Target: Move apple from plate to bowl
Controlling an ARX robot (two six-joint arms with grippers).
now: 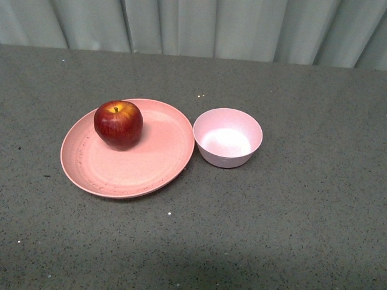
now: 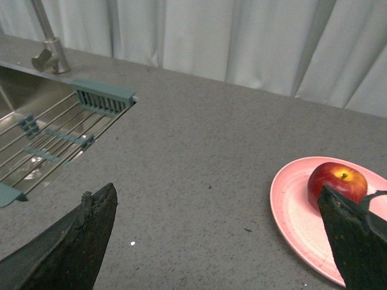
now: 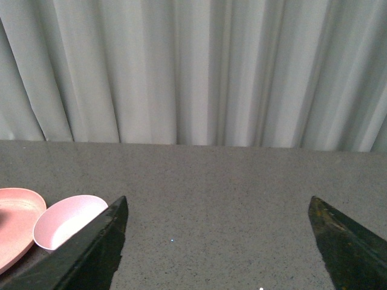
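Observation:
The dark-red apple (image 1: 118,124) sits on the far left part of the salmon-pink plate (image 1: 151,163). The small pale pink bowl (image 1: 227,137) stands empty just right of the plate, nearly touching its rim. Neither arm shows in the front view. My left gripper (image 2: 217,241) is open and empty above the bare counter, with the apple (image 2: 335,181) and plate (image 2: 296,211) beside one finger. My right gripper (image 3: 217,241) is open and empty over the counter, with the bowl (image 3: 63,220) and the plate's edge (image 3: 15,223) off to one side.
The grey speckled counter (image 1: 290,229) carries everything. Pale curtains (image 1: 193,24) hang behind it. In the left wrist view a steel sink (image 2: 36,139) with a rack, a green drainer (image 2: 103,96) and a tap (image 2: 48,48) lies away from the plate.

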